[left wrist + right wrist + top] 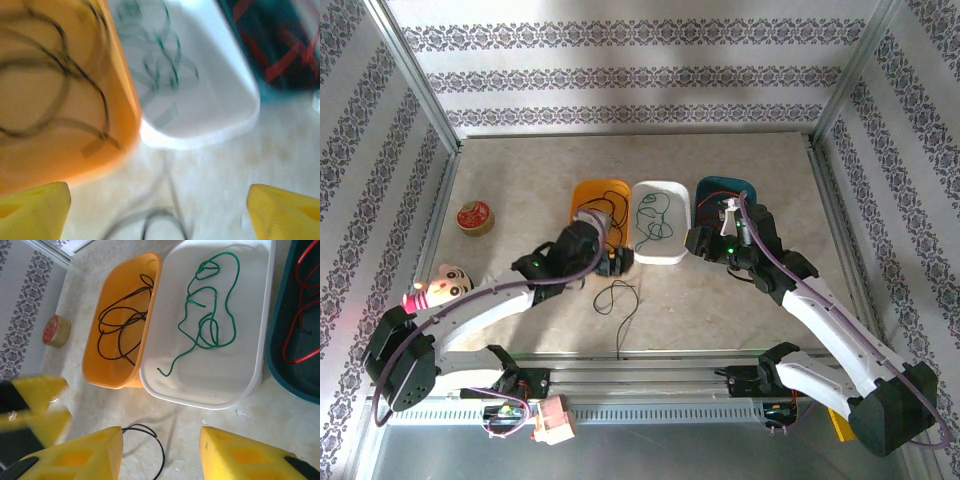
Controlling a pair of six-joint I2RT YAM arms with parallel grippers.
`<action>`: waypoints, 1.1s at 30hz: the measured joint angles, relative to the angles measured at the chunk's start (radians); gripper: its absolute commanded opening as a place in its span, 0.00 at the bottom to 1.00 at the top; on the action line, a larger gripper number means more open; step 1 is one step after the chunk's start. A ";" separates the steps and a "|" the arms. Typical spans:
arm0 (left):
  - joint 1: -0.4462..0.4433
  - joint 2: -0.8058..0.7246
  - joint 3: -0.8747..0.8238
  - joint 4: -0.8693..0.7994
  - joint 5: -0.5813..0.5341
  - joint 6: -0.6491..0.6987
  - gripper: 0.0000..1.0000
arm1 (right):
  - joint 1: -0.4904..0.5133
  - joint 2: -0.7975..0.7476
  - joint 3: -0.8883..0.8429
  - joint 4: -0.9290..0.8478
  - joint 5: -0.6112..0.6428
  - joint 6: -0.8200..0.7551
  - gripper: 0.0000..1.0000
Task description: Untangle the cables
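A black cable (618, 298) lies loose on the table in front of the trays, and its loop (160, 225) is blurred just below my left gripper. My left gripper (618, 262) hangs open over it, with its fingers (35, 210) wide apart and nothing held. A second black cable (120, 320) is coiled in the orange tray (582, 192). In the white tray (660, 252) lies a green cable (210, 315). The teal tray (705, 190) holds a red cable (300, 305). My right gripper (698, 240) is open and empty near the white tray's front corner, to the right of the loose cable (159, 450).
A roll of tape (474, 217) sits at the far left. A small doll toy (445, 285) lies beside the left arm. Metal frame rails edge the table on both sides. The left gripper's yellow fingers (40, 405) appear at the left of the right wrist view.
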 measured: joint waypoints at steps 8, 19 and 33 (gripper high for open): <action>-0.172 0.140 -0.064 -0.127 0.019 0.007 0.93 | 0.013 0.028 0.000 0.000 0.011 -0.002 0.45; -0.253 0.261 0.023 -0.241 0.020 0.071 0.67 | 0.013 0.032 0.000 -0.005 0.019 -0.012 0.45; -0.278 0.444 0.214 -0.427 -0.115 0.161 0.00 | 0.013 0.031 0.000 -0.017 0.022 -0.015 0.45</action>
